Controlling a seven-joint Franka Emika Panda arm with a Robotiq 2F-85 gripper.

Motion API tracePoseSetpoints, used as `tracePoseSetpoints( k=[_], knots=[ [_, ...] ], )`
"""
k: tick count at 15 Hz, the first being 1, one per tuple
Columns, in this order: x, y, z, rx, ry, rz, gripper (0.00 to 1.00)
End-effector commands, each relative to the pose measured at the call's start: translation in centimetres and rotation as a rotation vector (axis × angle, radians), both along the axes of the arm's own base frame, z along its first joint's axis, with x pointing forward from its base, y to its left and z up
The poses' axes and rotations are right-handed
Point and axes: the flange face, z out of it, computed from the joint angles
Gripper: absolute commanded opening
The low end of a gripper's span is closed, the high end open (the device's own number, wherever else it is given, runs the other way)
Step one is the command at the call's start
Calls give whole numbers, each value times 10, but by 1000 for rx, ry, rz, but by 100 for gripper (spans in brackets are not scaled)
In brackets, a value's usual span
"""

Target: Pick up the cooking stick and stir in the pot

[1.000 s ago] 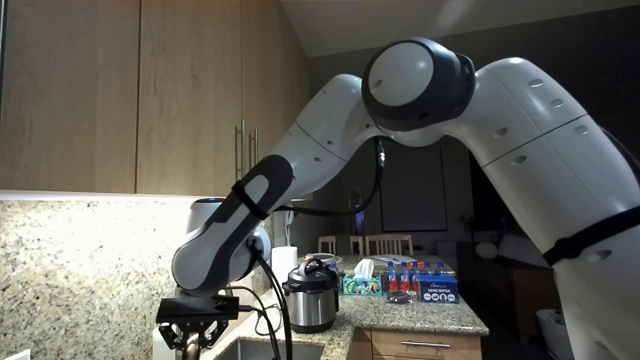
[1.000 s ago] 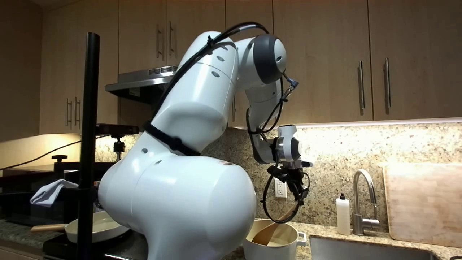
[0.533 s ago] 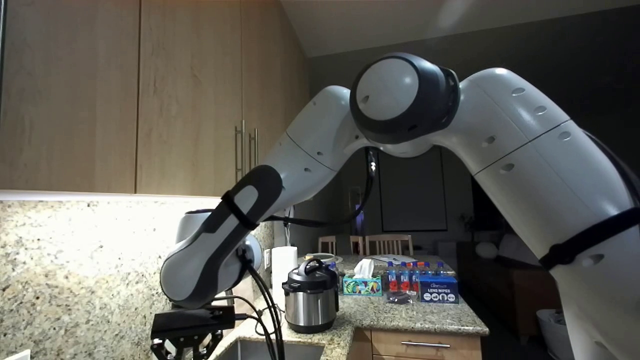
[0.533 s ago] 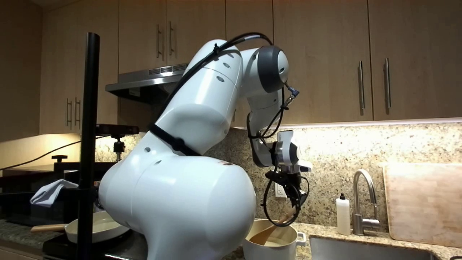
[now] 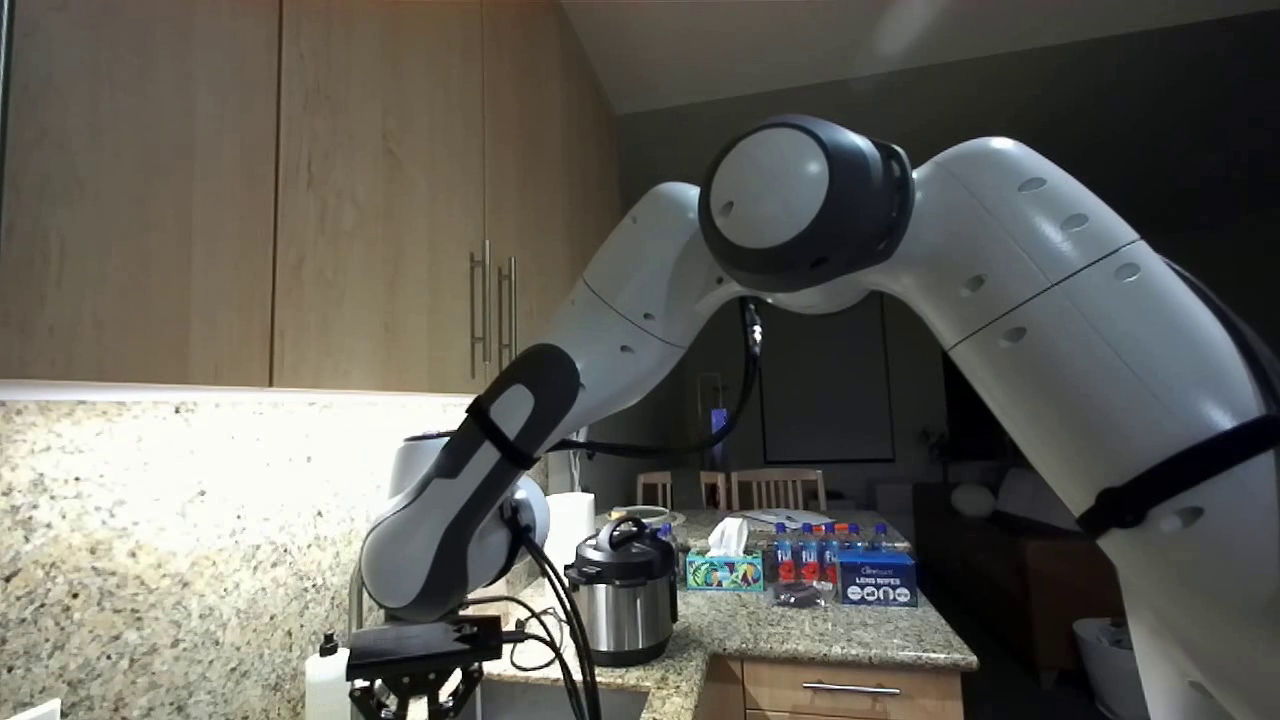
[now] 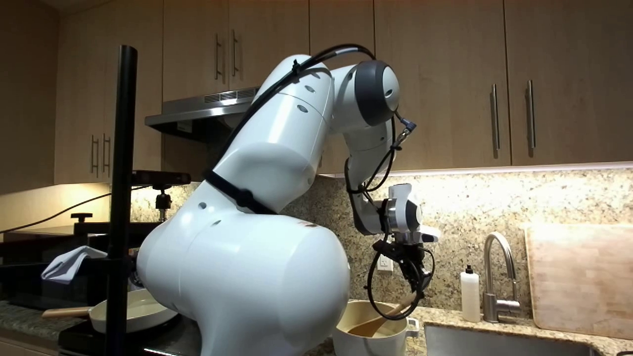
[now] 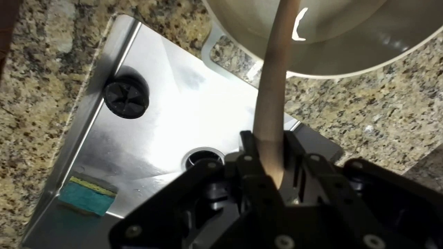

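Note:
The cooking stick is a wooden spoon or spatula; its handle shows in the wrist view [image 7: 271, 97], its brown blade in an exterior view [image 6: 368, 328]. My gripper [image 7: 270, 141] is shut on the handle near its upper end; it also shows in both exterior views [image 6: 418, 287] [image 5: 415, 695]. The stick slants down from the gripper, its blade inside the pot [image 6: 368, 347]. This pot is white outside and cream inside, with a small loop side handle; its rim and inner wall show in the wrist view [image 7: 332, 62]. The gripper is above and beside the pot, over the sink side.
A steel sink [image 7: 166, 103] lies beside the pot, with a sponge [image 7: 86, 197] in it. A faucet [image 6: 499, 277], a white bottle [image 6: 470, 295] and a cutting board [image 6: 581, 282] stand behind it. A pan [image 6: 136, 314] and an electric cooker [image 5: 622, 600] stand on either side.
The arm has come down, and the gripper has then shifted towards the sink. The stick, still held, lies at a flatter slant. Its blade has moved left and then back right inside the pot.

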Motion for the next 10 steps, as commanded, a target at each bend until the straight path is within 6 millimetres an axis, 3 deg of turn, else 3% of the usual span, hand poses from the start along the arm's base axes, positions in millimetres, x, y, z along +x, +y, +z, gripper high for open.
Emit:
tracePoseSetpoints(
  k=[1, 5, 10],
  knots=[
    [-9, -26, 2, 21, -5, -53, 9],
    [8, -43, 11, 80, -50, -108, 9],
    [24, -30, 27, 69, -95, -102, 9]
  ],
)
